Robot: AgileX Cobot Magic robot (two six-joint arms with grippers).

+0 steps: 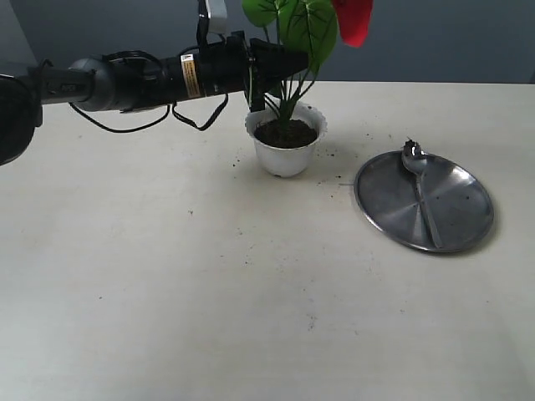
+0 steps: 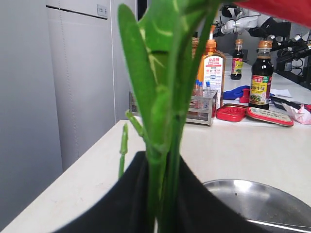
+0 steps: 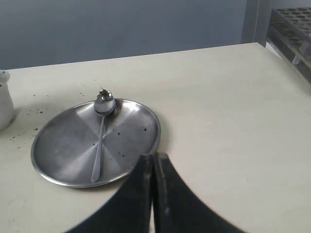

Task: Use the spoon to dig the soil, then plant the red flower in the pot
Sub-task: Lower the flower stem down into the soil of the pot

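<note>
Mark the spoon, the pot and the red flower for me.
spoon (image 1: 424, 200), exterior view, middle of its handle.
pot (image 1: 284, 159), exterior view, white front wall.
red flower (image 1: 355, 21), exterior view, red bloom.

1. From my station, a pale cream tabletop fills most of the exterior view, matte and evenly lit, with only soft shadows.
2. A plain grey-blue wall runs behind its far edge.
3. The left wrist camera gives me light grey wall panels with a small white plate high up.
4. Farther along that bench I make out a dark sauce bottle, a second one behind it, an orange bottle, a clear tube rack, a red tray and a blue cloth.
5. The right wrist camera shows me a grey perforated rack near the table's corner.
</note>
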